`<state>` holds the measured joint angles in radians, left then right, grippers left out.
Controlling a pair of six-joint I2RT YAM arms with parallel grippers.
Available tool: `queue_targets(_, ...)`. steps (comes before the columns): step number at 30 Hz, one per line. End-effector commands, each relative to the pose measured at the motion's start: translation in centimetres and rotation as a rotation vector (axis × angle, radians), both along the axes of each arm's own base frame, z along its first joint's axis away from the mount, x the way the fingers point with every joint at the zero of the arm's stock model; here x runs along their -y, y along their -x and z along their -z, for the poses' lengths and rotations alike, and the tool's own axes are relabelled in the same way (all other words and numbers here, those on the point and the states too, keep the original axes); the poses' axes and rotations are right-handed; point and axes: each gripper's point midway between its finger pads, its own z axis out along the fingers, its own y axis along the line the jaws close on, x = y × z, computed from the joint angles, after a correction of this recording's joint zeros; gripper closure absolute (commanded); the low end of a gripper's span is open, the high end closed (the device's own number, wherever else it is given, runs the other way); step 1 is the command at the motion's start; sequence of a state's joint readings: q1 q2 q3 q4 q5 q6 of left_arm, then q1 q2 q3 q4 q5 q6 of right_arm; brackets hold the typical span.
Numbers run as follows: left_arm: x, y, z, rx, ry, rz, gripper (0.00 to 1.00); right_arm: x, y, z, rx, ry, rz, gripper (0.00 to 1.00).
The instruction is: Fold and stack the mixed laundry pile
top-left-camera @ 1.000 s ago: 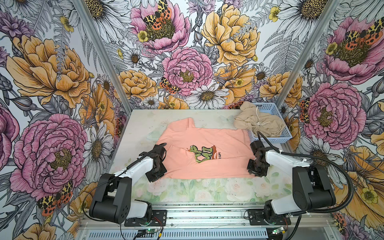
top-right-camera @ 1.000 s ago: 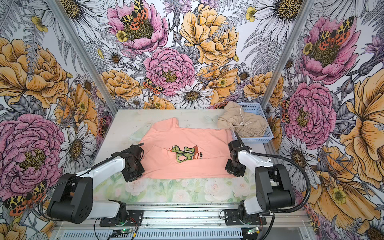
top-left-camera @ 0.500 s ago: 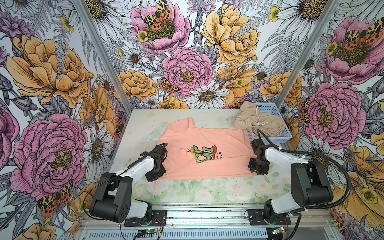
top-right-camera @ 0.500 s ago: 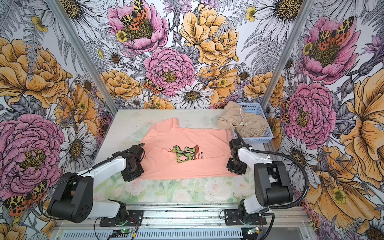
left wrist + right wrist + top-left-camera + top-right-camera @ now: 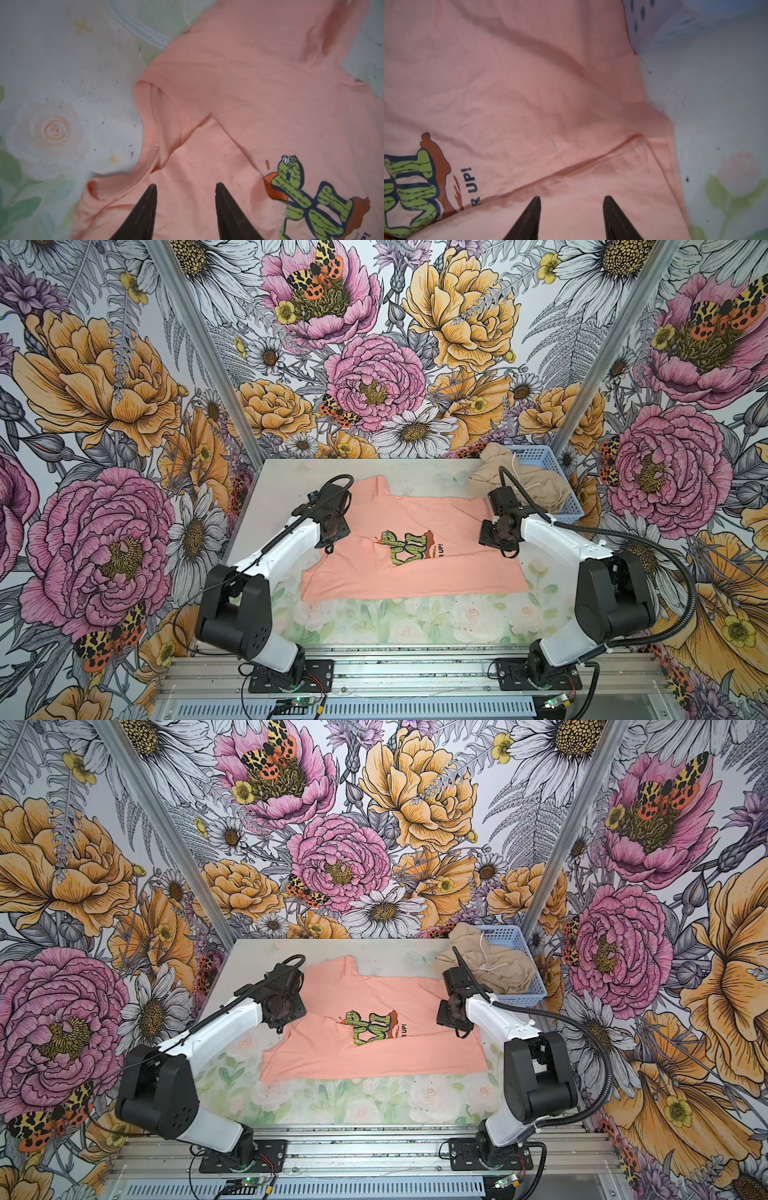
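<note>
Nearest the camera, the flower-printed bench (image 5: 395, 622) lay bare along its front strip. Beyond that strip the peach-pink T-shirt (image 5: 415, 576) was spread across the middle of the bench. Its near part was folded up over itself, so the fold's edge hid the lower part of the green cactus print (image 5: 409, 547). Above the shirt's left side, by the collar, the left end effector (image 5: 185, 185) hung with its two dark fingers parted and nothing between them. The right end effector (image 5: 572, 197) was the same over the shirt's right side: fingers apart and empty, just short of the fold line. Whether either one touched the cloth could not be told. At the far right corner the beige garment (image 5: 528, 485) with its white drawstring (image 5: 484, 965) sat bunched in the blue basket (image 5: 536, 456), spilling over the rim towards the shirt.
</note>
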<state>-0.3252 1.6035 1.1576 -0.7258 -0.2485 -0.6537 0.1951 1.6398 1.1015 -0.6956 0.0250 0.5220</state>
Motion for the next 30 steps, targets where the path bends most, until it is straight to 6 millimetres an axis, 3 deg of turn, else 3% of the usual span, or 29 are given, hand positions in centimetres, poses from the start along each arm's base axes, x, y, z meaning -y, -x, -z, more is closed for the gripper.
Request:
queue_targets(1,2.6,-4.9,1.0,0.061,0.039,0.112,0.53,-1.0,-3.9,0.4,0.093,0.005,-0.067,0.49)
queue_targets(6,3.5,-8.3,4.5,0.032,0.033,0.141,0.54,-1.3,-5.7,2.3,0.101,0.022,-0.094,0.49)
queue_targets(9,2.4,-8.0,7.3,-0.059,0.030,0.105,0.55,-1.2,-5.3,3.4,0.065,0.033,-0.105,0.49)
queue_targets(12,0.7,-5.5,9.7,-0.185,0.003,0.058,0.57,-1.0,-3.7,4.7,-0.016,0.030,-0.102,0.50)
queue_targets(16,-1.2,-1.5,11.3,-0.290,-0.016,0.021,0.59,-1.4,-0.9,5.7,-0.109,-0.004,-0.093,0.52)
queue_targets(23,-3.9,4.9,11.7,-0.395,-0.001,-0.048,0.64,-2.4,4.5,6.0,-0.226,-0.022,-0.088,0.53)
queue_targets(30,-5.9,9.3,10.5,-0.432,-0.029,-0.098,0.66,-3.8,9.5,5.9,-0.290,-0.040,-0.097,0.54)
